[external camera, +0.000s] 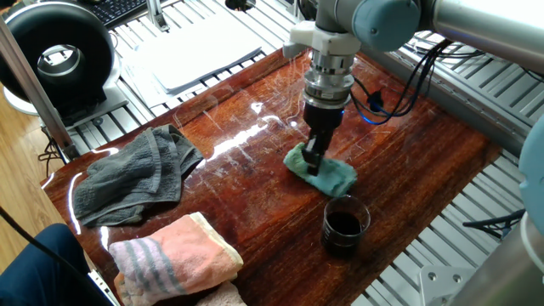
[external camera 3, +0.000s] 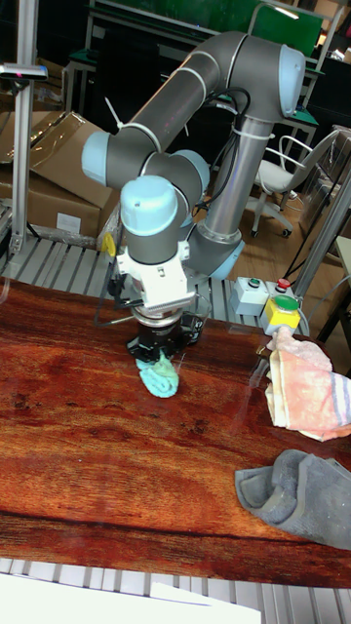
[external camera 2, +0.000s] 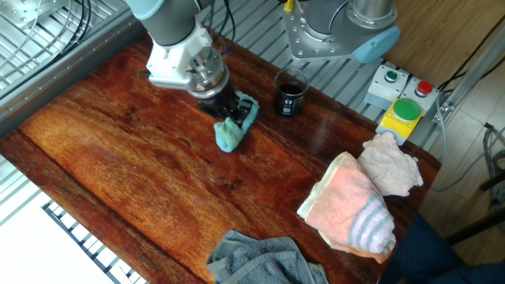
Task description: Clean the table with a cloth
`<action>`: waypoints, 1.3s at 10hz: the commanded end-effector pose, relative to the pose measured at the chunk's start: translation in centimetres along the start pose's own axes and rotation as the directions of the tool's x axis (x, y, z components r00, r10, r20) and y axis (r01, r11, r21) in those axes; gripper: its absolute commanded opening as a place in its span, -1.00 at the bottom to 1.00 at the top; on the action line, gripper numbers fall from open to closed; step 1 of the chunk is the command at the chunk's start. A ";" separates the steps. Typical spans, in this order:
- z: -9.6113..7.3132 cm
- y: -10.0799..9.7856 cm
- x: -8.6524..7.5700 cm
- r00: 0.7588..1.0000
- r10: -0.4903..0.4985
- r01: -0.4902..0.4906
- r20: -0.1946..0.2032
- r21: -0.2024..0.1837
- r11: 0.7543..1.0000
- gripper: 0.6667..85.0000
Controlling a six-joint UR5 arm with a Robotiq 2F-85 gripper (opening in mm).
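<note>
The teal-green cloth [external camera: 321, 173] lies bunched on the glossy reddish-brown table [external camera: 255, 204], a little way from the glass. My gripper [external camera: 314, 159] points down at a slant, shut on the cloth and pressing it onto the wood. In the other fixed view the cloth [external camera 2: 235, 130] trails from the gripper [external camera 2: 224, 118] just left of the glass. The tall fixed view shows the cloth [external camera 3: 160, 377] hanging under the gripper [external camera 3: 161, 358] against the table [external camera 3: 107, 458]. The fingertips are buried in the fabric.
A glass of dark liquid [external camera: 344, 226] stands close to the cloth. A dark grey towel [external camera: 132, 174] and a pink striped towel [external camera: 174, 255] lie at one end of the table. A white board [external camera: 200, 51] and a button box [external camera 2: 405, 112] sit off the table's edges.
</note>
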State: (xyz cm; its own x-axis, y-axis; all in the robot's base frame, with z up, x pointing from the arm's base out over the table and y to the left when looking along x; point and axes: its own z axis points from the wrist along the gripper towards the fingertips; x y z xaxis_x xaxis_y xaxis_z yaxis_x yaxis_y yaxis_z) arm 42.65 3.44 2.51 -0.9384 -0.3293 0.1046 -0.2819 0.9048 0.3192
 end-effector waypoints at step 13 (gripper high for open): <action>-4.9 -10.5 -2.5 0.962 -0.265 0.272 -0.065 0.277 0.922 -0.98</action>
State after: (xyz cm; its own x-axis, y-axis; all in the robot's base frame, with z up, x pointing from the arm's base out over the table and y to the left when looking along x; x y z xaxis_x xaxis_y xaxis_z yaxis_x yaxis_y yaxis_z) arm 46.58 -2.97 3.10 -0.8749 -0.4773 0.0824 -0.4633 0.8742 0.1454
